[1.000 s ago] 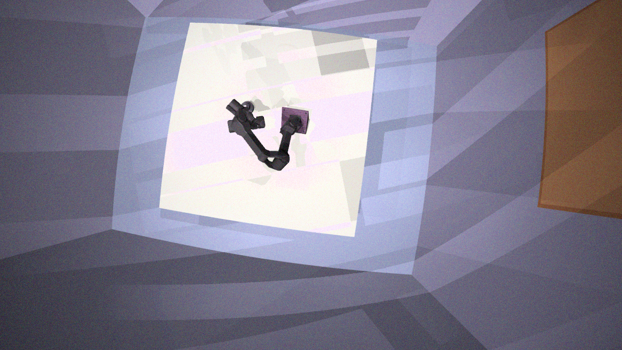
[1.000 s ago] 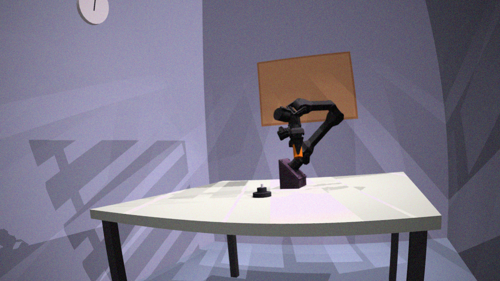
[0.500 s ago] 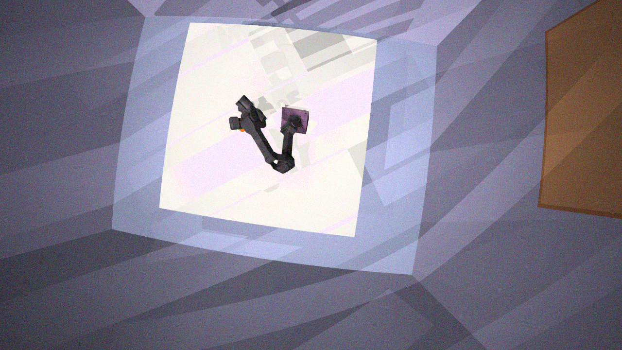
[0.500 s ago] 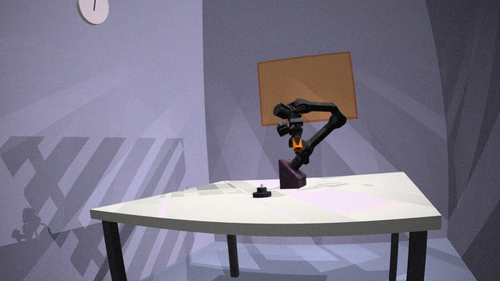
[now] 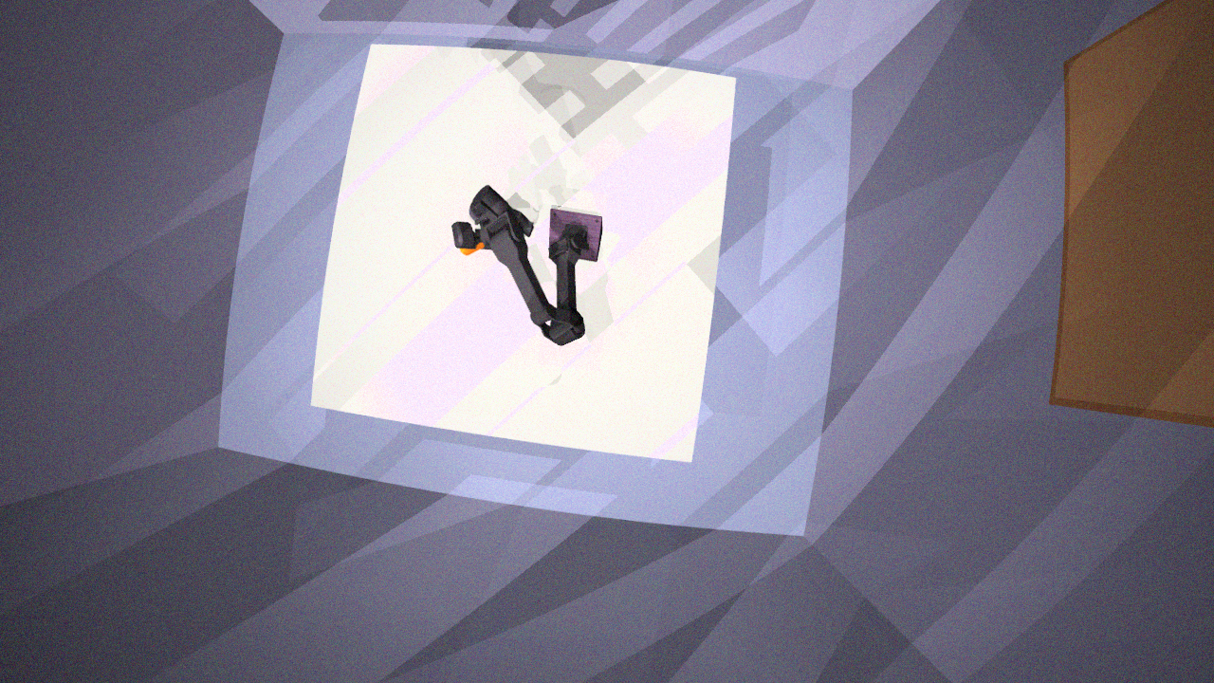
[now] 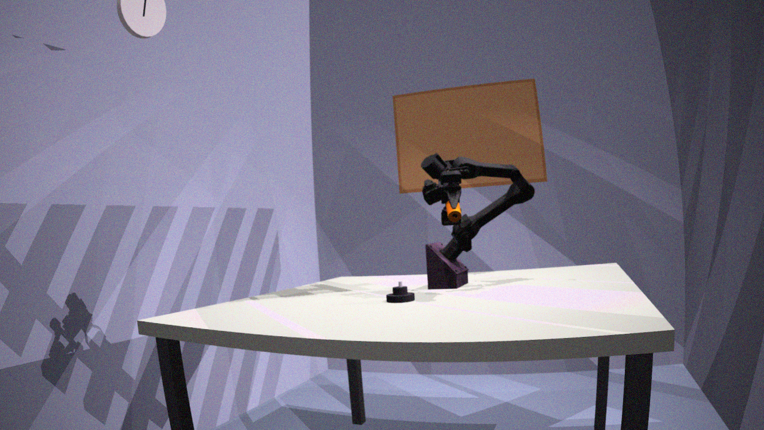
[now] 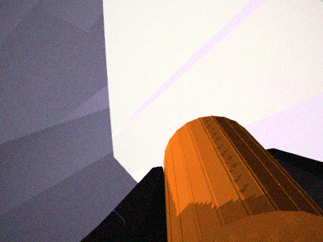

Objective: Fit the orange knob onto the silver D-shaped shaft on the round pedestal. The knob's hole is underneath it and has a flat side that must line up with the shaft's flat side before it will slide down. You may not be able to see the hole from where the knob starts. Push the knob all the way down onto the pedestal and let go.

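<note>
My gripper [image 6: 453,207] [image 7: 214,168] is shut on the orange knob [image 5: 470,249] [image 6: 453,213] [image 7: 202,175], one finger on each side. The knob is high above the table, tilted, with its end face and a dark hole turned towards the exterior camera; the hole's flat side is too small to make out. The black round pedestal [image 6: 400,297] stands on the table, with the silver shaft [image 6: 400,284] upright on top. In the exterior view the knob is above and to the right of it. The top view does not show the pedestal clearly behind the arm; the wrist view does not show it.
The arm's purple base block [image 5: 594,222] [image 6: 441,275] stands on the white table [image 5: 390,340] [image 6: 320,321] [image 7: 145,74], right of the pedestal in the exterior view. The wrist view shows a table edge at left. An orange-brown board [image 5: 1137,220] [image 6: 470,122] is on the wall.
</note>
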Controlling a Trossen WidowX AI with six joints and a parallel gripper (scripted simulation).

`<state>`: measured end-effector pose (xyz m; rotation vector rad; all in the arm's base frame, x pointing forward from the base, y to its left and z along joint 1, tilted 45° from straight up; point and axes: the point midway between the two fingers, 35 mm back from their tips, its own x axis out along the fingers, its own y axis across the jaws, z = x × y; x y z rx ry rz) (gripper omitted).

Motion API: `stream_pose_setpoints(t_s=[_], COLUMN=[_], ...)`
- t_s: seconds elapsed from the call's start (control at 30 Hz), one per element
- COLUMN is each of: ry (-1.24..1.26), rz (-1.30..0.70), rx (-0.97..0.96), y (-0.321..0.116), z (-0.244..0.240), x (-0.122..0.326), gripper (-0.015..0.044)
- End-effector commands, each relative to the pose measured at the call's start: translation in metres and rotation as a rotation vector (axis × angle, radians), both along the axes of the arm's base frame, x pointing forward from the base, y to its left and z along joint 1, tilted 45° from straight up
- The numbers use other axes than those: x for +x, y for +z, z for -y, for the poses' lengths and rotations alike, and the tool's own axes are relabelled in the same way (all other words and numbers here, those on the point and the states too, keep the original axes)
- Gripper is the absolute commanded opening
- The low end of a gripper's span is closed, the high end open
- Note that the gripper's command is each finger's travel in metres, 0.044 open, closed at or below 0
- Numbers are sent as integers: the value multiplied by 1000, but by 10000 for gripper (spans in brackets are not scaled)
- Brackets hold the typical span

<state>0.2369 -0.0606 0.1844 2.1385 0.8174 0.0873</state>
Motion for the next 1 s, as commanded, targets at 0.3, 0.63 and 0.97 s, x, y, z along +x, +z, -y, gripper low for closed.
stream_pose_setpoints(t_s=[0.3,0.63,0.97], ry=[-41,-79,-67], rz=[48,82,65], rx=[22,38,33], y=[3,0,-1], z=[3,3,4], x=[-1,-1,-3], gripper=[0,0,0])
